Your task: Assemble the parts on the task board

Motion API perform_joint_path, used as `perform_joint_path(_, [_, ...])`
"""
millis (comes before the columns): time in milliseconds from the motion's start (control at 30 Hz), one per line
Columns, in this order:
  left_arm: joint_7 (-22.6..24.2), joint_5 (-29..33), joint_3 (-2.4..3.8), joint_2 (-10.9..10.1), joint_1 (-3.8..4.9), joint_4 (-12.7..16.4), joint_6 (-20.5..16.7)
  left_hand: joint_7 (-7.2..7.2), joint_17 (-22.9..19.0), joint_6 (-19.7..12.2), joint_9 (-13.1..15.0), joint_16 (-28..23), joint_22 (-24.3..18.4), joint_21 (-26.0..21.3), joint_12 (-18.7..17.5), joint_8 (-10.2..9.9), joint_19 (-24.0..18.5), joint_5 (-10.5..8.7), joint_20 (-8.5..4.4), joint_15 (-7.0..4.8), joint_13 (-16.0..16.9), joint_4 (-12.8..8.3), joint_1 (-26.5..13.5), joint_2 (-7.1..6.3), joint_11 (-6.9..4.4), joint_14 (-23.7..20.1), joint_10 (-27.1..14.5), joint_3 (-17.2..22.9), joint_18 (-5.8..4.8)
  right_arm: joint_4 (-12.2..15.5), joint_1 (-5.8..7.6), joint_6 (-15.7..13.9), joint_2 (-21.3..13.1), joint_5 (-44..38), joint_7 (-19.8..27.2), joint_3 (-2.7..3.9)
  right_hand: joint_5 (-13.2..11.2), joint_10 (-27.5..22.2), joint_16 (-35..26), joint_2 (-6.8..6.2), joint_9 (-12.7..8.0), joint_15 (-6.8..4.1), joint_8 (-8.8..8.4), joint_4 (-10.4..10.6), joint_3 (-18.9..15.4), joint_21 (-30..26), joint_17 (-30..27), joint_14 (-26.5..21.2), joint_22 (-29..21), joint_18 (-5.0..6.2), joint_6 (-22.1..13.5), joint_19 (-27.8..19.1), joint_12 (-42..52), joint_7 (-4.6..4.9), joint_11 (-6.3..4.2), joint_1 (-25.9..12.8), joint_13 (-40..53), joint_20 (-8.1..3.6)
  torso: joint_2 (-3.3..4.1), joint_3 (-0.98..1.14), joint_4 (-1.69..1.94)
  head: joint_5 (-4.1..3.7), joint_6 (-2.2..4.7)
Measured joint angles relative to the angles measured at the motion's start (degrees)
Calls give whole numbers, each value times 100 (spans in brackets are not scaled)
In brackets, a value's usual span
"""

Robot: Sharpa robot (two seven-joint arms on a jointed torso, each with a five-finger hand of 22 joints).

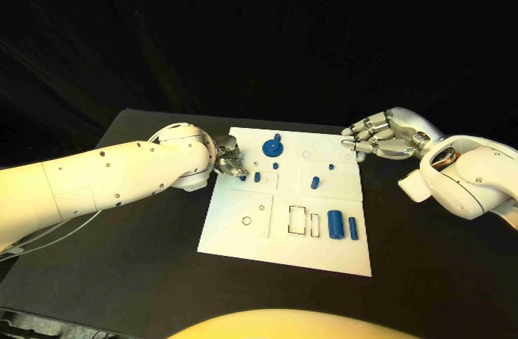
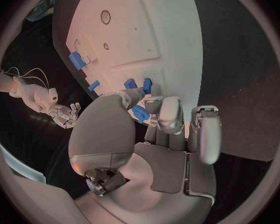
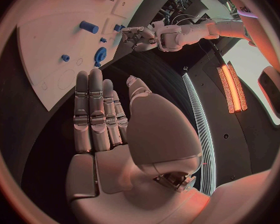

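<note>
The task board (image 1: 243,230) lay in the middle of the black table (image 1: 119,279), a white plate with outlined slots and small holes; it looked only partly assembled. A round blue part with a knob (image 1: 274,145) stood near the far edge, a small blue peg (image 1: 275,165) just under it, and another short blue piece (image 1: 314,181) toward the middle; two long blue bars (image 1: 336,223) lay side by side near the right edge, beside rectangular slots (image 1: 298,218) that were not filled, so I judged that most of the work was left.

The left hand (image 1: 227,162) was over the far left corner of the board; in the left wrist view its fingertips (image 2: 154,104) were closed around a small blue part (image 2: 140,114), which it seemed to pinch, though the contact was partly hidden; two more blue pieces (image 2: 138,84) stood on the board just beyond the fingers.

The right hand (image 1: 378,137) hung off the far right corner of the board, apart from it; its fingers (image 3: 93,109) were straight and close together, and it held nothing.
</note>
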Motion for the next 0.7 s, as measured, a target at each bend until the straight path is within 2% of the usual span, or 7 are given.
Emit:
perform_joint_path(533, [-51,120,-1,33,-2,-53,-23,-27,6,13,63,0,0,22,0,1,0,-4,-40,0,36,-60,-106,0,-20,0,20,-117,1,24,0,-1,-21,7,0,0,0,0,0,0,0,0,0,16,16,-24,0,0,-13,0,0,0,0,0,0,0,-13,0,-2,4,-1,-30,-9])
perform_joint_path(600, [-66,136,-4,39,-4,-61,-23,-112,6,98,96,0,0,22,0,21,0,-4,-40,0,42,71,-130,-24,-53,0,52,-374,1,26,0,-1,-23,7,0,0,0,0,0,0,0,0,0,16,16,-24,0,0,-13,0,0,0,0,0,0,0,-13,0,-3,4,0,-32,-13])
perform_joint_path(700, [-97,155,-7,43,-7,-84,-23,-155,9,171,92,0,0,22,0,-28,0,-2,-40,0,60,254,-173,-5,-49,0,47,-751,1,28,0,-1,-26,8,0,0,0,0,0,0,0,0,0,16,16,-24,0,0,-13,0,0,0,0,0,0,0,-13,0,-4,3,1,-36,-17])
